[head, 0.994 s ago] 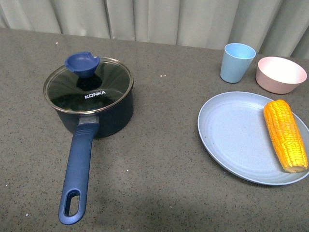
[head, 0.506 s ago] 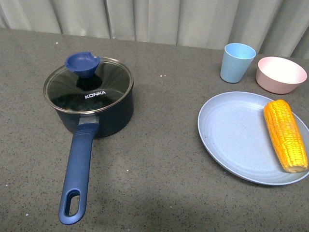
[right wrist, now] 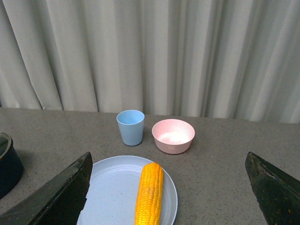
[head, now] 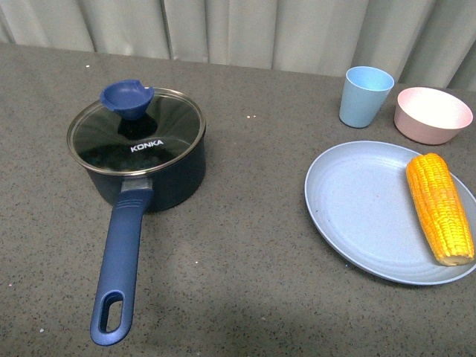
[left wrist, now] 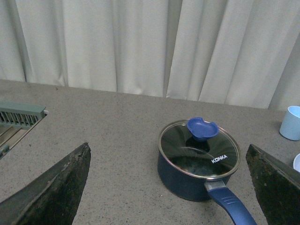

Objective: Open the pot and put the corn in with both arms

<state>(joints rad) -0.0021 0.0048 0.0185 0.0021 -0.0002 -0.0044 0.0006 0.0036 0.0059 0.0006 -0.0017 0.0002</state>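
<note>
While both hang spread wide and empty, the left gripper [left wrist: 167, 147] faces the lidded pot [head: 175, 178], well apart from it, and the right gripper [right wrist: 168, 155] faces the corn [head: 439, 208] on a blue plate [head: 357, 212]; speckled grey table [head: 245, 230], pale curtains [head: 245, 30] behind.

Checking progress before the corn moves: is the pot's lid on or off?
On. The glass lid sits flat on the pot, with its blue knob on top.

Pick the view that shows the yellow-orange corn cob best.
Front view: the whole yellow-orange corn cob lies in frame, along the right side of the round pale-blue plate. Right wrist view crops one end at the frame edge. Left wrist view doesn't show it.
</note>
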